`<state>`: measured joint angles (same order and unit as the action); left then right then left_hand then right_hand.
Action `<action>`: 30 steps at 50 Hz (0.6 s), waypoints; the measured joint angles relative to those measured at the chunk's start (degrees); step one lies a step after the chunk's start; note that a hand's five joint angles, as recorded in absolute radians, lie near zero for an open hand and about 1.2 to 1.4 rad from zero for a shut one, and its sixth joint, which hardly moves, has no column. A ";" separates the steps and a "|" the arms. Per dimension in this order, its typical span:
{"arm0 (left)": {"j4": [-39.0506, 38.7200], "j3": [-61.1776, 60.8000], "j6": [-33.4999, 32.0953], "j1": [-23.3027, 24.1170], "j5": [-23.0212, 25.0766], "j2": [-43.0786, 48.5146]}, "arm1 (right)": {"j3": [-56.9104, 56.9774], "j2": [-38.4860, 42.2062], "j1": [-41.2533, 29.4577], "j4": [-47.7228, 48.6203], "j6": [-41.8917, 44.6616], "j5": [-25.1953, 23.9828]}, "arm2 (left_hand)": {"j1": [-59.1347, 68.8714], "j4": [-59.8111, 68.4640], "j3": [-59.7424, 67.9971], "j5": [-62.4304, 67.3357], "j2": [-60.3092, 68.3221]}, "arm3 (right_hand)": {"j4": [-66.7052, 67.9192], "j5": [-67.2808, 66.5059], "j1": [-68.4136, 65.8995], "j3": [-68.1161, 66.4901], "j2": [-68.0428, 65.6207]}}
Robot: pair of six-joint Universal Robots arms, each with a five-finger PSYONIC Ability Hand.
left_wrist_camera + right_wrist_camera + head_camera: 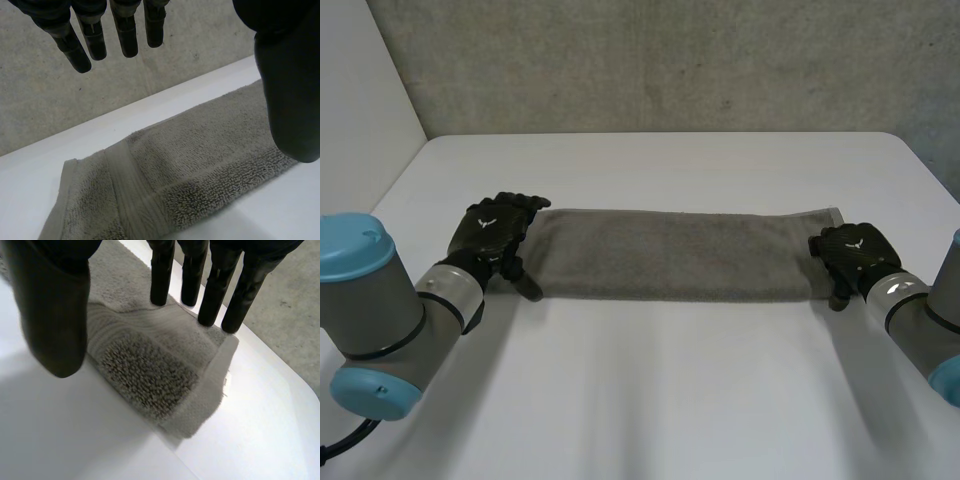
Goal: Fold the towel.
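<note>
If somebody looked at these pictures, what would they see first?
A long grey towel lies stretched in a narrow band across the middle of the white table. The black left robot hand is at one end of it and the black right robot hand at the other, both with straight, open fingers.

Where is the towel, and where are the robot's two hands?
towel (pixel 680 255): head view, middle of the grey cloth.
left hand (pixel 498 228): head view, back of the hand.
right hand (pixel 850 250): head view, back of the hand.
</note>
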<state>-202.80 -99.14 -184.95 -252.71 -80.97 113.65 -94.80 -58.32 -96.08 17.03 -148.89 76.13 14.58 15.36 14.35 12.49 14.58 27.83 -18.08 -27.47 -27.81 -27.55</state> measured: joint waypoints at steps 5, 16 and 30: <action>-2.59 -1.60 1.90 -0.31 0.02 -0.59 | 0.55 0.50 0.96 0.16 0.09 0.05 | 0.00 0.00 0.00 0.00 0.00 | 14.17 -13.71 -14.42 -14.29 -14.53; -5.32 -3.54 2.92 -0.62 0.09 -1.78 | 3.50 4.56 1.71 -0.38 1.20 0.35 | 0.00 0.00 0.00 0.00 0.00 | 15.04 -14.57 -15.34 -15.00 -15.37; -6.68 -4.11 2.81 -0.49 0.11 -1.68 | 3.99 5.15 3.29 -0.39 2.75 0.94 | 0.00 0.00 0.00 0.00 0.00 | 48.67 -41.99 -46.43 -48.66 -48.48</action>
<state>-209.48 -103.24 -182.14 -253.20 -80.86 111.97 -90.81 -53.17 -92.79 16.64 -146.14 77.07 14.58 15.36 14.35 12.49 14.58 76.49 -60.07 -73.90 -76.47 -76.04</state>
